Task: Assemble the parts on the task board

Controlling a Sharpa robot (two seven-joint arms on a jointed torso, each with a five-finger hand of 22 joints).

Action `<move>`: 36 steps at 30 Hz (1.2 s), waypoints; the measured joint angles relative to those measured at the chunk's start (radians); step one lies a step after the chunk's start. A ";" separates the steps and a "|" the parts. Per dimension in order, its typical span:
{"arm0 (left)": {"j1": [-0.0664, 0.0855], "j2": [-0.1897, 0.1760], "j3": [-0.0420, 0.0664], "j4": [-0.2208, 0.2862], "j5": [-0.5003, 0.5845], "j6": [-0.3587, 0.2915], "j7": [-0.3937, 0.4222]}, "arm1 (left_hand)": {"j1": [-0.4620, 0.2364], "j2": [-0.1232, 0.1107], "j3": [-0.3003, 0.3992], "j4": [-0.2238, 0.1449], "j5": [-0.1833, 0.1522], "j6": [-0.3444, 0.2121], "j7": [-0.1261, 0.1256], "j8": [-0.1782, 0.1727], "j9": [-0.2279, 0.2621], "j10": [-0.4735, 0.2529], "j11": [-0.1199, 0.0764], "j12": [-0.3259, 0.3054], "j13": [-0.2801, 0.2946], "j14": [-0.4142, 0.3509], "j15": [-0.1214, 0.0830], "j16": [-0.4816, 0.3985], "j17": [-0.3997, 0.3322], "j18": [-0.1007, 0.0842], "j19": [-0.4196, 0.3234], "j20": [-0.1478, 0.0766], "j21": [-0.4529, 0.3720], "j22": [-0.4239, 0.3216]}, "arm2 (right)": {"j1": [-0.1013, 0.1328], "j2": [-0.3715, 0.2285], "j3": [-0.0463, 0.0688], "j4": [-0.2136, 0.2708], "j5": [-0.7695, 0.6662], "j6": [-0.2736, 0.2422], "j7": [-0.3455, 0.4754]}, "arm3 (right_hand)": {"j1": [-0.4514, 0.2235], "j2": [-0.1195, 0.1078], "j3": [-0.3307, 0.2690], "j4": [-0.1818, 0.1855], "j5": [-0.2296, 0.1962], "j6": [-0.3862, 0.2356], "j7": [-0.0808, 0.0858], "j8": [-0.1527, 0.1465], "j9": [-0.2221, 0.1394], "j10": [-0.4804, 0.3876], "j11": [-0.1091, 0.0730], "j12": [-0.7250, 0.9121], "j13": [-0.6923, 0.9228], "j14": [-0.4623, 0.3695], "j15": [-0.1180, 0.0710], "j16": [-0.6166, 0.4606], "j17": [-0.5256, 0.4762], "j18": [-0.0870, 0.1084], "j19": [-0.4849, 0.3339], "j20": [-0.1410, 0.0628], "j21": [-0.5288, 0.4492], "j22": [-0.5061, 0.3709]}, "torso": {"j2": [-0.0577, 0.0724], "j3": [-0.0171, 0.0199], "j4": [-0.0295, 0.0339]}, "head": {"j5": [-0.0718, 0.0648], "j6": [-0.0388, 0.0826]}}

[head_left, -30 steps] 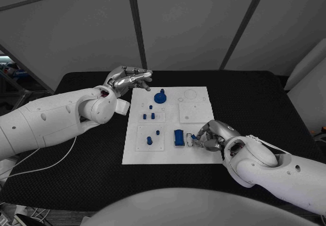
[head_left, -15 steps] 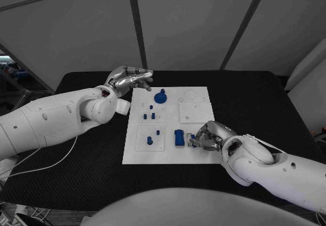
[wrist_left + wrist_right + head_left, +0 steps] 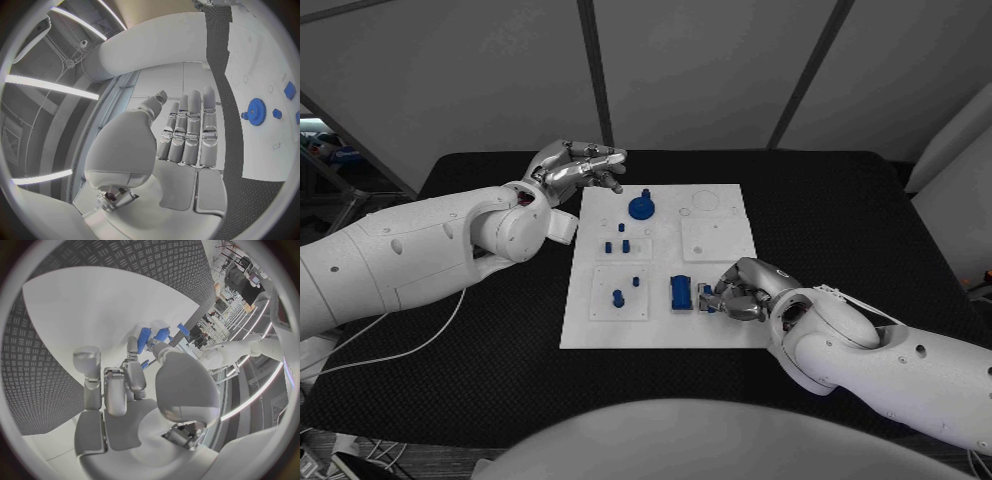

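Note:
The white task board lies mid-table. On it are a round blue gear, several small blue pegs and a long blue block. My right hand hovers over the board's near right part, just right of the block. Its thumb and a finger pinch a small blue part, seen between the fingertips as the small blue part. My left hand hovers off the board's far left corner with nothing in it; its fingers lie straight side by side, the gear beyond them.
Two more blue pegs stand in the near left square of the board. Black table surrounds the board on all sides. A white cable trails over the table's left edge.
My right hand has crept a little to the left, closer to the blue block, still pinching the small part. The left hand has hardly moved.

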 measured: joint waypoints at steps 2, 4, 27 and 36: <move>0.000 0.000 0.000 0.000 0.000 0.000 0.000 | 0.000 0.000 0.000 0.000 0.000 0.000 0.000 0.000 0.000 0.000 0.000 0.000 0.000 0.000 0.000 0.000 0.000 0.000 0.000 0.000 0.000 0.000 | 0.000 0.001 0.000 0.000 -0.001 -0.001 0.000 | 0.000 0.000 0.000 0.000 0.000 0.000 0.000 0.000 0.000 0.000 0.000 0.000 0.000 0.000 0.000 0.000 0.000 0.000 0.000 0.000 0.000 0.000 | 0.000 0.0000 0.0000 | 0.000 0.000; 0.000 0.000 0.000 0.000 0.000 0.000 0.000 | 0.000 0.000 0.000 0.000 0.000 0.000 0.000 0.000 0.000 0.000 0.000 0.000 0.000 0.000 0.000 0.000 0.000 0.000 0.000 0.000 0.000 0.000 | 0.000 0.001 0.000 -0.001 -0.002 -0.002 0.000 | 0.000 0.000 0.000 0.000 0.000 0.000 0.000 0.000 0.001 0.000 0.000 0.000 0.000 0.000 0.000 0.000 0.000 0.000 0.000 0.000 0.000 0.000 | 0.000 0.0000 0.0002 | 0.001 0.000; 0.000 0.001 0.000 -0.001 0.000 0.001 -0.003 | -0.004 0.004 -0.003 0.003 0.000 0.000 0.000 0.000 0.001 0.000 0.000 0.000 0.001 0.000 0.000 0.000 0.000 0.000 0.000 0.000 0.000 -0.002 | 0.000 0.008 0.000 -0.005 -0.010 -0.021 0.004 | -0.079 -0.019 -0.201 0.100 -0.017 0.003 0.003 0.004 0.010 0.000 0.000 0.000 0.000 0.000 0.000 0.000 0.000 0.000 0.004 -0.004 0.000 -0.001 | 0.000 0.0000 0.0005 | 0.011 0.000; 0.000 0.001 0.000 -0.002 0.000 0.002 -0.004 | -0.004 0.004 -0.003 0.003 0.000 0.000 0.000 0.000 0.001 0.000 0.000 0.000 0.001 0.000 0.000 0.000 0.000 0.000 0.000 0.000 0.000 -0.002 | 0.000 -0.010 0.000 0.002 -0.015 -0.027 0.004 | -0.054 0.006 -0.243 0.109 -0.017 0.003 0.003 0.004 0.012 0.000 0.000 -0.001 0.000 0.000 0.000 0.000 0.000 0.000 0.004 -0.004 0.000 -0.004 | 0.000 0.0001 -0.0003 | 0.009 0.000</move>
